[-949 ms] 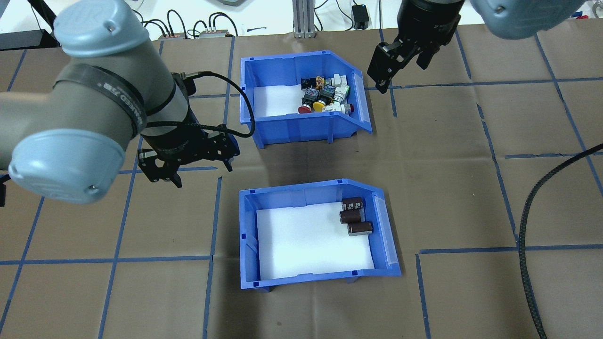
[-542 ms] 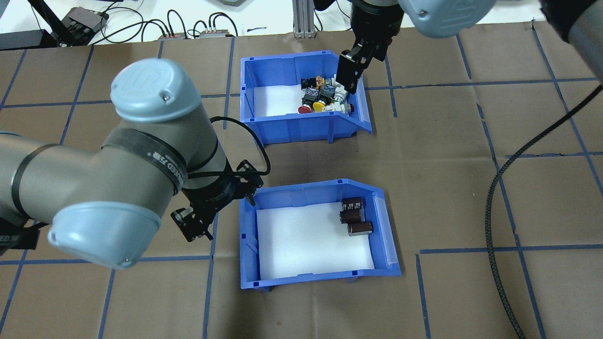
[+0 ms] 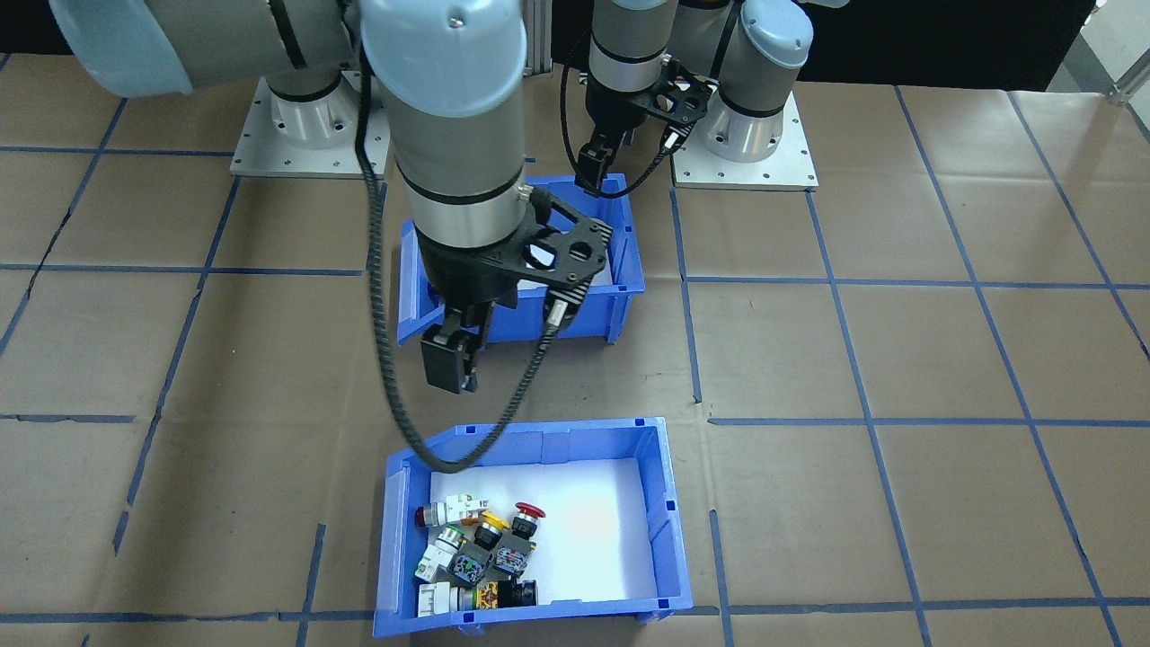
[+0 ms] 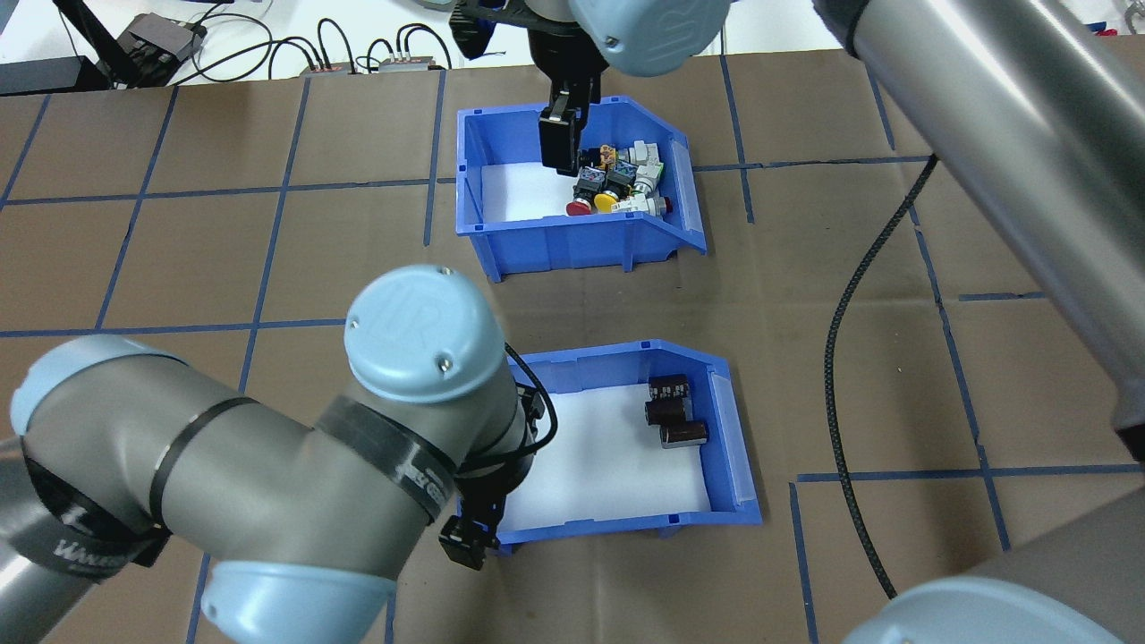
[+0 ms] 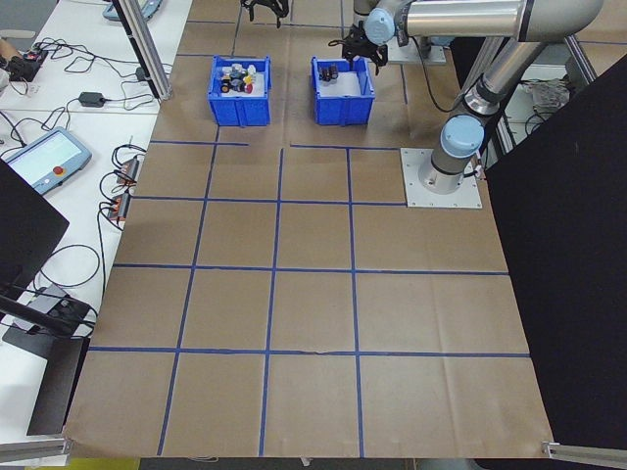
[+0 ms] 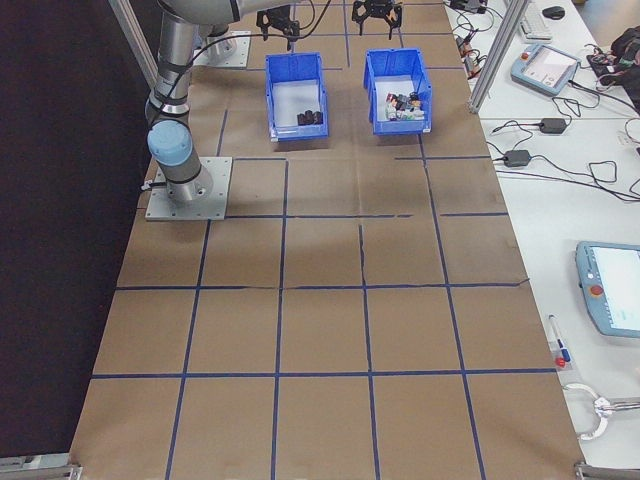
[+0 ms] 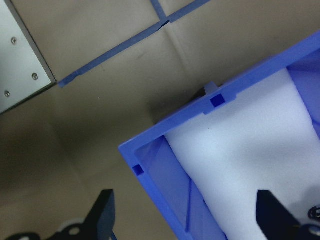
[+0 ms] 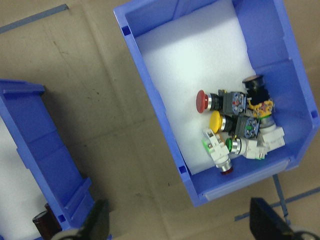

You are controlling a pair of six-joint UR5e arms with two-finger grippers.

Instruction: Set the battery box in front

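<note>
The tabletop (image 4: 877,268) is covered in brown paper gridded with blue tape; white benches with cables and pendants run along its far edge. The battery box (image 4: 733,465) sits mid-table toward the robot's edge, three brown cells (image 4: 673,411) lying by its sloped end. Beyond it, toward the operators' edge, stands the second blue bin (image 4: 680,237) of push-button switches (image 4: 617,179). The left gripper (image 7: 185,220) hangs spread open astride the battery box's near back corner, one finger outside the wall. The right gripper (image 8: 175,227) hovers open above the bin of switches.
</note>
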